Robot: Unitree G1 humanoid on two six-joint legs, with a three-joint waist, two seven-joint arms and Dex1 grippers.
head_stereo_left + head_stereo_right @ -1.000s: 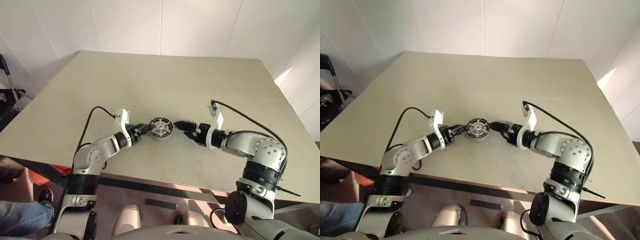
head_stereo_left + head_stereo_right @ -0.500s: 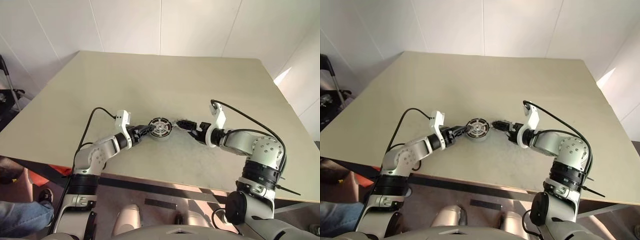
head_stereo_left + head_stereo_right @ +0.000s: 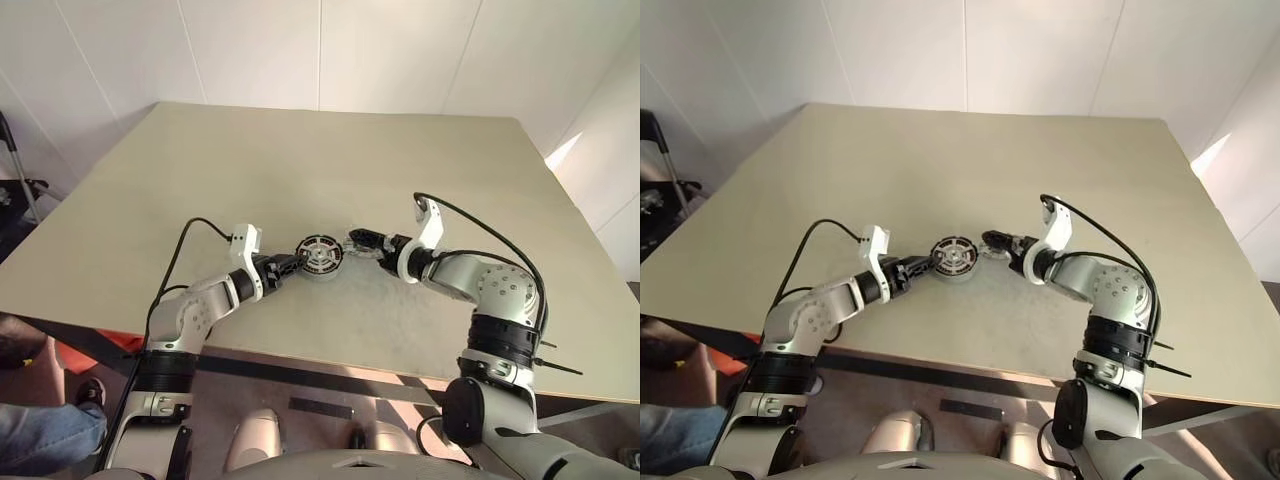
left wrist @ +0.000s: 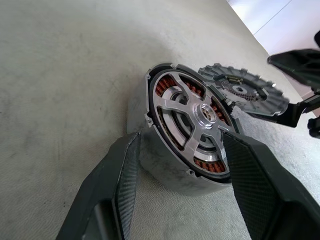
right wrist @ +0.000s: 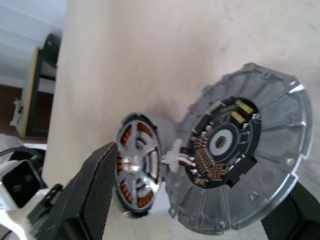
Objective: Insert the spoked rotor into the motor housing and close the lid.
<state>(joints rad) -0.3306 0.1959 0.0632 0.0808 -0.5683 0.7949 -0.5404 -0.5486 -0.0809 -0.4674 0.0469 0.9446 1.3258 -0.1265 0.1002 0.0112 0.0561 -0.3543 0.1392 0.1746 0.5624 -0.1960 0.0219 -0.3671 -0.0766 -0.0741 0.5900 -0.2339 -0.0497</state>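
We see the motor housing [image 3: 319,256] on the table [image 3: 300,170], in its front half, roughly midway between our two arms. The spoked rotor [image 4: 192,119] sits in the housing's open face, windings around it. The left gripper [image 3: 287,263] is just left of the housing, one finger on either side of it. The lid [image 5: 240,155] is just right of the housing, tilted, its near edge right beside the housing rim. The right gripper [image 3: 362,241] comes in from the right, a finger on either side of the lid. A person's leg [image 3: 40,425] is at the far left, below the table edge.
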